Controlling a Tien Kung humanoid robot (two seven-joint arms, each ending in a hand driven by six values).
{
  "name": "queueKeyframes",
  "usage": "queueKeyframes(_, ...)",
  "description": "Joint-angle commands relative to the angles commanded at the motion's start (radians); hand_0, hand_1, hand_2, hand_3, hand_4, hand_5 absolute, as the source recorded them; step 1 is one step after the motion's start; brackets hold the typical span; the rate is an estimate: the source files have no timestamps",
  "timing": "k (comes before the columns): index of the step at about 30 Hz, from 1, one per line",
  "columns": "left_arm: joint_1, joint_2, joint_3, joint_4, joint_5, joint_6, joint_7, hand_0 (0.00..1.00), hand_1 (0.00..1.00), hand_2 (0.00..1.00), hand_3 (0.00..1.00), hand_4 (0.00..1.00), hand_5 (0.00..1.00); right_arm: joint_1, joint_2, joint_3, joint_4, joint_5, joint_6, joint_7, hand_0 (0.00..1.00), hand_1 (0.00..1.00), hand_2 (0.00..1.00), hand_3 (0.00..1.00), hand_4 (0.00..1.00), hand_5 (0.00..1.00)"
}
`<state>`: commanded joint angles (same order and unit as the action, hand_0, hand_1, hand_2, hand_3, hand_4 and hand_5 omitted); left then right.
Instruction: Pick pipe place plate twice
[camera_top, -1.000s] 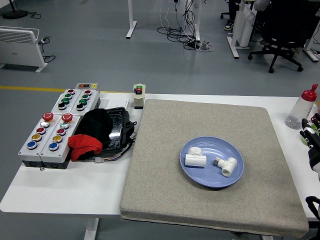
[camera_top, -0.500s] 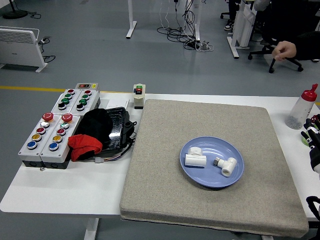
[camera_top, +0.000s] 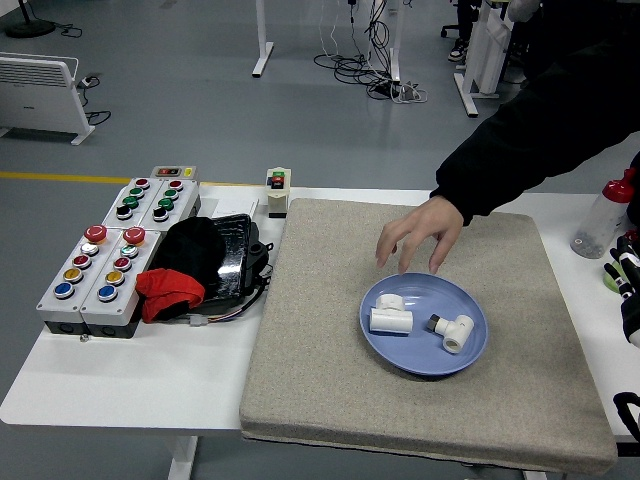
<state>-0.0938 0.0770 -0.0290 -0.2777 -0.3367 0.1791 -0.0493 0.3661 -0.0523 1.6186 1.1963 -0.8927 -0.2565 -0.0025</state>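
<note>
My right hand (camera_top: 627, 285) rests at the bench edge, grip unclear; to its left, two white plastic pipe fittings (camera_top: 390, 312) lie in the smooth round blue plate (camera_top: 470, 363), under a person's spread hand (camera_top: 420, 232).

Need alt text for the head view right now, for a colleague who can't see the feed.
A person's hand reaches in from the far right, fingers spread above a blue plate holding two white pipe fittings on a grey mat. The robot's right hand rests at the right edge; button boxes sit left.

High head view, forward and down over white table (camera_top: 130, 385), near edge at bottom.
</note>
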Motion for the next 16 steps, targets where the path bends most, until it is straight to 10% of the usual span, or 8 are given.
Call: queueKeyframes(16,-0.002,0.0,-0.002,0.0,0.004,-0.001,0.002,0.692,0.664,0.679,0.613,0.252,0.998,0.004,0.003,0.001,-0.005,0.001,-0.002,-0.001,0.9,0.843,0.973,0.889,0.612,0.521)
